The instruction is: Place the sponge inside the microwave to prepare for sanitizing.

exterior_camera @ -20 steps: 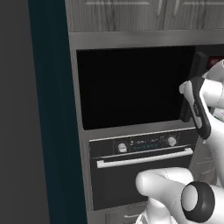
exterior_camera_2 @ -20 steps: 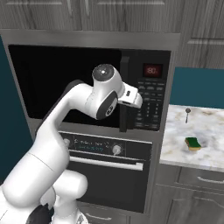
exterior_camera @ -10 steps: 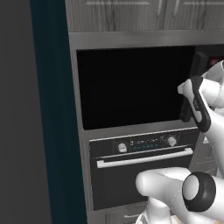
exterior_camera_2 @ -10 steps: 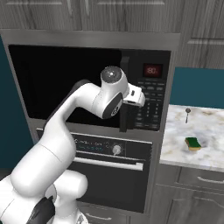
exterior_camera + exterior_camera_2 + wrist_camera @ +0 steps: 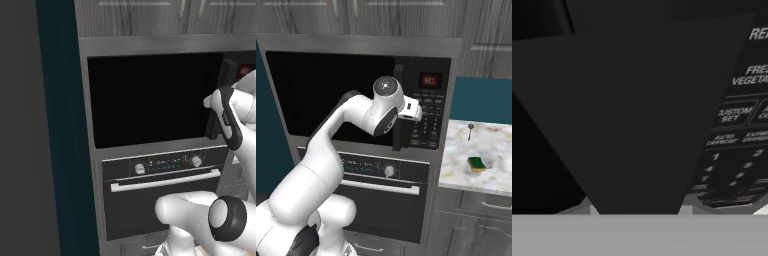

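hand (image 5: 397,145) shut against microwave (image 5: 331,90) door edge, sponge (image 5: 476,164) well right

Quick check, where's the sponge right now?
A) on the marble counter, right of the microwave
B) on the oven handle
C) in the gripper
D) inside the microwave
A: the green-and-yellow sponge lies on the marble counter, right of the microwave.

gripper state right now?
Gripper: shut on the microwave door handle; sponge lies on the counter, not held.
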### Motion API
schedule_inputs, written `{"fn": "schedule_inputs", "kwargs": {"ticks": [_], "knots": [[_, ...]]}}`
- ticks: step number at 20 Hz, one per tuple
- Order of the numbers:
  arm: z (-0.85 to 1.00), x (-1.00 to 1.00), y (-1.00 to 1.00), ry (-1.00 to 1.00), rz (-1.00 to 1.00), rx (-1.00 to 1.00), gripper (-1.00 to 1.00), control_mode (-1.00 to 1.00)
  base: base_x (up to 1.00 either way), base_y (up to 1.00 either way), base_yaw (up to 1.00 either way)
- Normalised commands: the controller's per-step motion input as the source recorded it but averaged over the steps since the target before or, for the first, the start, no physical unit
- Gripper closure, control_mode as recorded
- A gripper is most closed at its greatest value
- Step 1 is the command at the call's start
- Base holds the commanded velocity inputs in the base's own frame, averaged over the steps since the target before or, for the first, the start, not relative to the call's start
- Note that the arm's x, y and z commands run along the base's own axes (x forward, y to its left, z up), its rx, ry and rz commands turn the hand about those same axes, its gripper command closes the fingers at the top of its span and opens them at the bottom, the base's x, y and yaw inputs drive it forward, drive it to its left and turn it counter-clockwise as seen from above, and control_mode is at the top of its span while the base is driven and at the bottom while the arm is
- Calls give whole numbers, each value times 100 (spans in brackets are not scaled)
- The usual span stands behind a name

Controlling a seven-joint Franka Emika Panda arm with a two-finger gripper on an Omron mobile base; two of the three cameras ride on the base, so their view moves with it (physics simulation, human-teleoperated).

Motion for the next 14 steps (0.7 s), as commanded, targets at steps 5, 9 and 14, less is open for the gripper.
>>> {"fn": "schedule_inputs", "kwargs": {"ticks": [5,9,14], "knots": [[0,-30,-1,-1,-2,0,100,-100,0,0,0],[1,-97,18,-3,-4,-4,100,-100,0,0,0],[-15,-99,41,3,-18,-5,100,-100,0,0,0]]}}
